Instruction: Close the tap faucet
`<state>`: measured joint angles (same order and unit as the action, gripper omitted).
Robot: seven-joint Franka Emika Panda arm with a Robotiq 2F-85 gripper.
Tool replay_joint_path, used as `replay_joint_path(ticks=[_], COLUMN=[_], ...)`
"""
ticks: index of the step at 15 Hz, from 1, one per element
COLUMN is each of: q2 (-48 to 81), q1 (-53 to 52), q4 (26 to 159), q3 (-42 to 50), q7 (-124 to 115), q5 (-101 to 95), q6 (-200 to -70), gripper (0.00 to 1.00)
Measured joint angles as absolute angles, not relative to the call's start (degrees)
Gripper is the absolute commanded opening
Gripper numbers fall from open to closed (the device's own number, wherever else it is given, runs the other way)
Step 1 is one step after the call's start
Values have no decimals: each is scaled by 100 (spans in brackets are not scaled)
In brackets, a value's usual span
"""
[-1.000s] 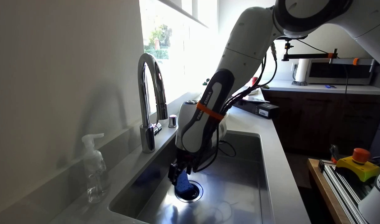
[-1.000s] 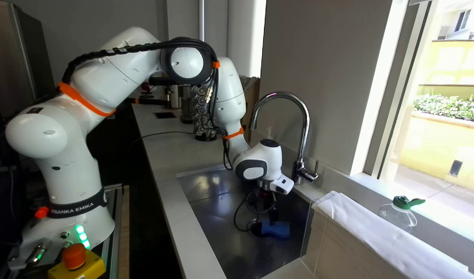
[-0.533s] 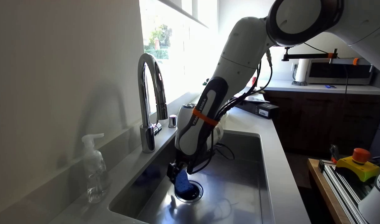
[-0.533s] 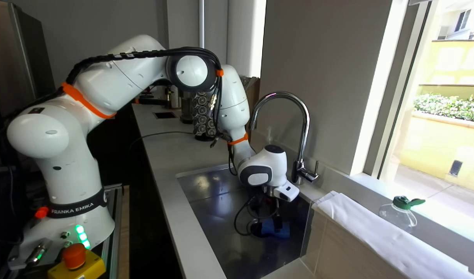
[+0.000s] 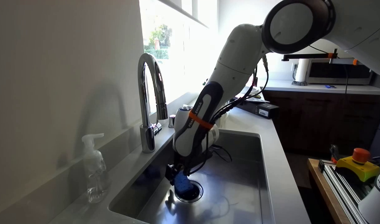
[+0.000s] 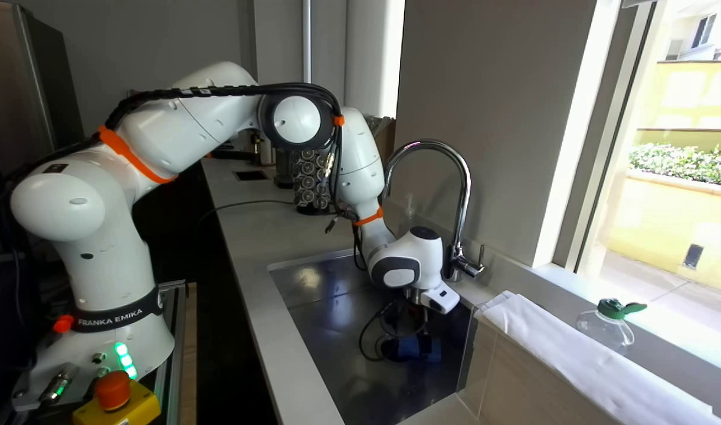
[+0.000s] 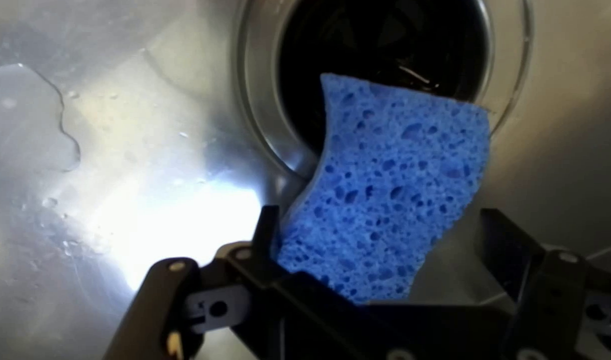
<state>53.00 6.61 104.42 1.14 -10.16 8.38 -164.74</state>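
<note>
I could read FRANKA EMIKA in pale capitals on the dark collar (image 6: 110,319) round the foot of the white arm (image 6: 189,133), well away from the jaws; the same lettering ran along the link (image 5: 208,96) above them, crossed by an orange band (image 5: 201,120). Well beyond the jaws, on the counter (image 5: 280,174), a black box (image 5: 251,109) bore a white label (image 5: 264,113) too small to read. The gripper (image 7: 378,225) hung low in the sink (image 5: 236,180) of grey metal beaded with water (image 7: 49,202), its jaws spread wide, and a blue sponge (image 7: 385,195) showed between them, pitted with oval holes and curved along its sides. One finger (image 7: 266,232) stood so near the sponge's edge that I could not tell whether they touched; the opposite finger (image 7: 510,250) was apart from it. Just ahead of the jaws, the sponge's end reached over the drain (image 7: 260,65), a polished round ring with a dark opening. The tap faucet (image 5: 144,105) stood upright on the ledge (image 5: 123,174) above and to the side of the jaws, well apart from them, mirror-bright chrome bent into a high gooseneck over a thick cylindrical base (image 5: 148,141) with a small lever (image 6: 471,268). Higher than the jaws, too, stood a see-through pump bottle (image 5: 93,165).
</note>
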Motion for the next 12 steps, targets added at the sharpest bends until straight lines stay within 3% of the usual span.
replay_joint_path(ticks=[2, 3, 5, 12], q2=[5378, 5408, 5454, 5358], q1=[661, 661, 661, 578], q4=[10341, 10305, 10238, 10216], q3=[115, 114, 115, 204], q7=[-1035, -1043, -1050, -1058], q5=[846, 846, 847, 847], q6=[-16467, -16455, -16415, -16418], gripper=[99, 74, 68, 15])
